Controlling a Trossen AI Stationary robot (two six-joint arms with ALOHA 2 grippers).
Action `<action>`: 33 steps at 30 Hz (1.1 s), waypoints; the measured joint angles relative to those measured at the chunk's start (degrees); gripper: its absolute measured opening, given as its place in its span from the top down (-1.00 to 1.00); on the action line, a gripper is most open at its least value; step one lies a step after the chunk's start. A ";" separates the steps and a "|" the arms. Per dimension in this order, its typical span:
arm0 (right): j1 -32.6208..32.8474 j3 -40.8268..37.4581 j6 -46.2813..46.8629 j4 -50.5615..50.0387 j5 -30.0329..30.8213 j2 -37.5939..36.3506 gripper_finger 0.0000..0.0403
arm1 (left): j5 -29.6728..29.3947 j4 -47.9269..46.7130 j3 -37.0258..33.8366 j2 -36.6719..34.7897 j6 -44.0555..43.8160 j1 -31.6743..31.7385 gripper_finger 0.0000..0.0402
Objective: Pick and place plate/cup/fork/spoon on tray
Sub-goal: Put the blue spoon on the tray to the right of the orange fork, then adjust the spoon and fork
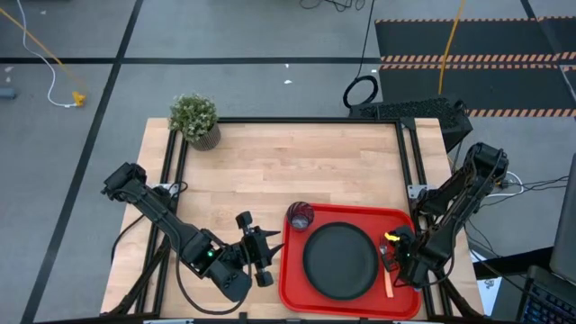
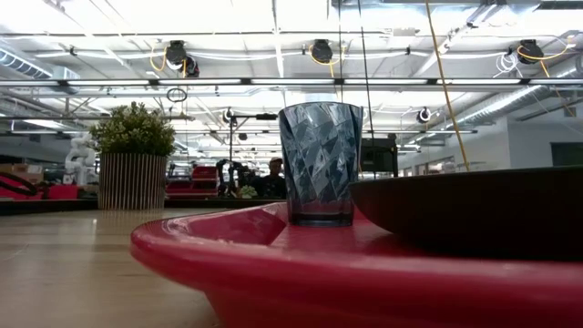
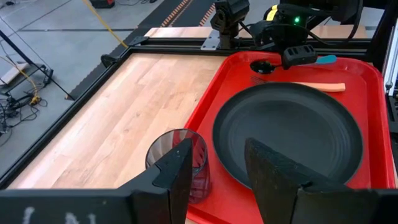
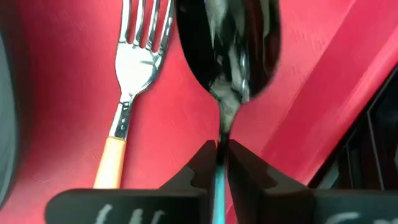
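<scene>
The red tray (image 1: 292, 270) lies at the table's near right. On it rest the black plate (image 1: 340, 259), the glass cup (image 1: 300, 216) at the tray's far left corner, and the orange-handled fork (image 1: 389, 281) right of the plate. My right gripper (image 1: 396, 250) stands over the tray's right side, shut on the blue-handled spoon (image 4: 230, 43), beside the fork (image 4: 134, 62). My left gripper (image 1: 265, 250) is open and empty, just left of the tray; in its wrist view its fingers (image 3: 183, 168) frame the cup (image 3: 180, 155) and the plate (image 3: 292, 130). My right gripper pinches the spoon's blue handle (image 4: 219, 186) between its two fingers, just behind the metal neck. The fingers come from above and lie across the handle. The bowl (image 3: 264, 65) points toward the table's far edge, low over the tray floor; whether it touches, I cannot tell.
A potted plant (image 1: 195, 120) stands at the table's far left corner. The wooden table top (image 1: 270, 171) is bare between the plant and the tray. Black frame rails run along the table's left and right edges.
</scene>
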 joint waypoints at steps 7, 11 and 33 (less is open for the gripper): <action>0.02 0.00 0.20 0.91 -1.36 0.00 0.73 | 0.02 0.00 0.01 0.00 -0.16 0.00 0.26; 0.02 0.00 0.03 2.01 -1.32 0.00 0.73 | 0.02 0.02 0.01 0.00 -0.20 0.00 0.26; 0.24 0.00 -8.83 4.61 0.29 -3.24 0.73 | 0.00 0.01 0.00 0.00 0.14 0.00 0.26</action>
